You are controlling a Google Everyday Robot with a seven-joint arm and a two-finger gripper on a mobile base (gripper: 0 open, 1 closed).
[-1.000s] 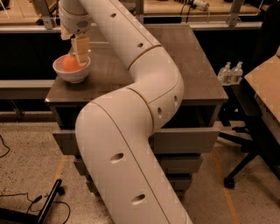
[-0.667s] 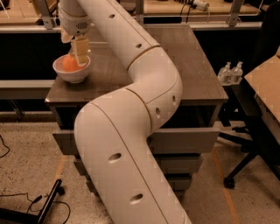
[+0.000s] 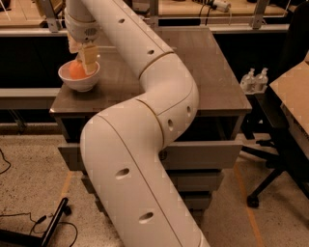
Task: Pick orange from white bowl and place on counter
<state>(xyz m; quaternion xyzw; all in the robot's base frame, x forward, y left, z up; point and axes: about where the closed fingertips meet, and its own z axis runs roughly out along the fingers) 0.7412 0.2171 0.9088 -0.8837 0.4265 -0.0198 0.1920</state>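
While hand [image 3: 81, 60] dips into white bowl [image 3: 79, 83] | at orange [image 3: 75, 71] | grip: cannot tell

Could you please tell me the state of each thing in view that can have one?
white bowl: upright on the counter, near its left edge.
orange: sitting in the white bowl, not lifted.
gripper: down at the bowl, over the orange.
drawers: top one open, lower ones closed.
two bottles: upright, right of the counter.

Speckled floor [image 3: 34, 164] with orange tape lines [image 3: 245, 198]; pale wooden bench [image 3: 193, 8] behind; seemingly a black chair [image 3: 268, 183] at right.
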